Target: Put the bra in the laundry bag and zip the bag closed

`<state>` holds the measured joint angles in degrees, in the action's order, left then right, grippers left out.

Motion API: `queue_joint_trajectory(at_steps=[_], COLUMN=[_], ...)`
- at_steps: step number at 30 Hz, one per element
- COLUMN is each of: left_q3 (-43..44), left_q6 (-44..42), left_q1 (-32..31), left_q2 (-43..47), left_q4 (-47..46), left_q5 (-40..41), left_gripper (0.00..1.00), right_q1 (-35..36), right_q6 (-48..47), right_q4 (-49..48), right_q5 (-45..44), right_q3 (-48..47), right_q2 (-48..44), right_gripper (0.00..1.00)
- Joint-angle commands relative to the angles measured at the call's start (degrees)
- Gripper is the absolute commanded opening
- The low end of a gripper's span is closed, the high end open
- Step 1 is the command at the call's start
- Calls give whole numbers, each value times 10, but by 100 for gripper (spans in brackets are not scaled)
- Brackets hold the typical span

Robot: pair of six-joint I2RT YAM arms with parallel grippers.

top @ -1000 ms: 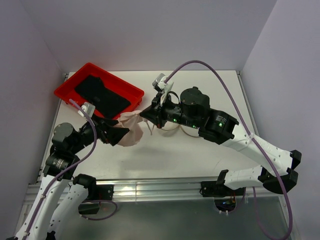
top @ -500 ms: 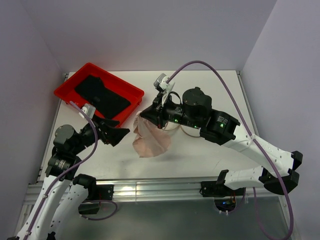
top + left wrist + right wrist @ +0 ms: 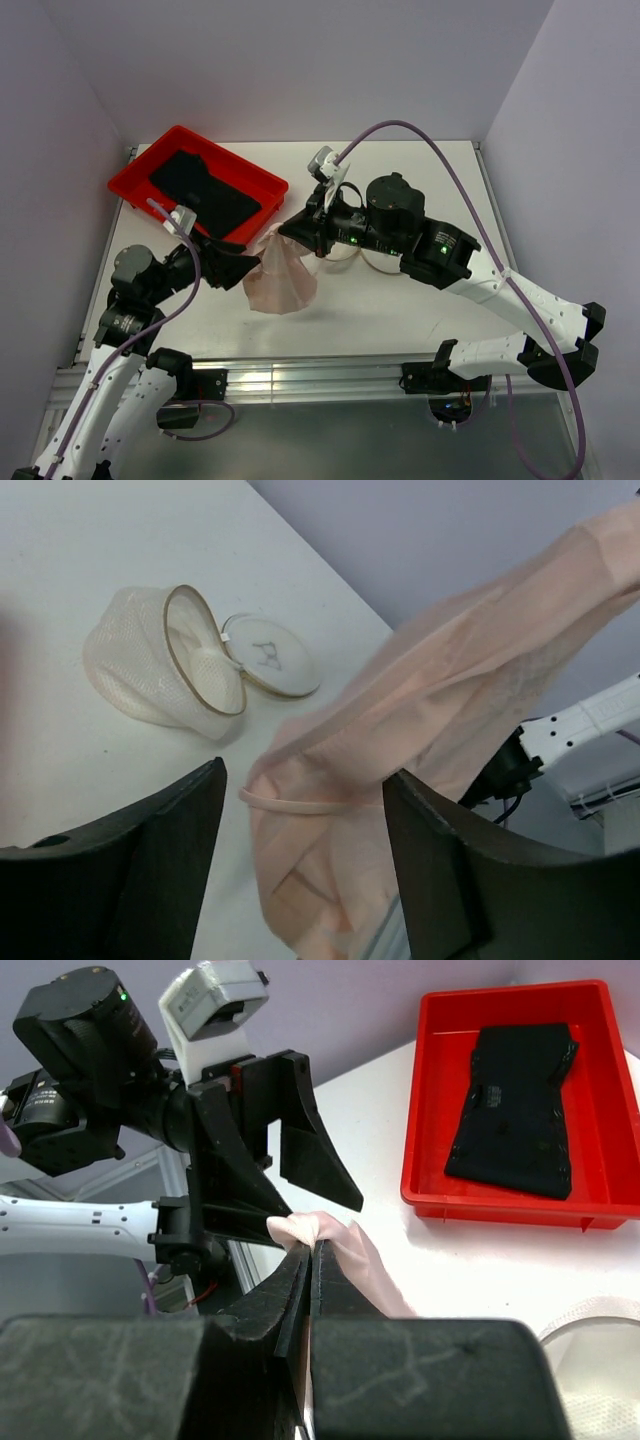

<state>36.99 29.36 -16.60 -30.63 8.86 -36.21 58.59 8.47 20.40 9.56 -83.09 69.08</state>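
Pink-beige bra (image 3: 280, 275) hangs pinched in the right jaws; left jaws apart around it, seemingly not touching. Thin pinch may slip, dropping it outside the laundry bag (image 3: 160, 670).

The bra (image 3: 470, 670) is soft cloth, the tray (image 3: 438, 1090) glossy plastic.

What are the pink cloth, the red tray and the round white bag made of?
The bra: thin, soft matte fabric, probably; it hangs in folds. The red tray: likely hard plastic, smooth, straight-walled. The laundry bag: fine white mesh, seemingly, on a stiff ring.
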Motion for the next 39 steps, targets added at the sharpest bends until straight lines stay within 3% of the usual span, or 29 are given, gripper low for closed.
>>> queue_joint_trajectory(at_steps=[1,7,26,39], left_q3=[18,10,19,9], left_q6=[-1,3,0,15], left_q1=[0,0,0,0], left_q2=[4,9,-3,-3], left_q4=[-56,-62,-82,-106], left_q5=[-8,-21,-36,-48], left_gripper=[67,88,84,83], right_q1=[-5,-19,-29,-48], right_q6=[2,4,4,5], right_q4=[-34,-34,-33,-35], right_q5=[9,44,122,225], right_q3=[6,13,6,11], right_q2=[-20,-30,-18,-21], right_gripper=[0,0,0,0])
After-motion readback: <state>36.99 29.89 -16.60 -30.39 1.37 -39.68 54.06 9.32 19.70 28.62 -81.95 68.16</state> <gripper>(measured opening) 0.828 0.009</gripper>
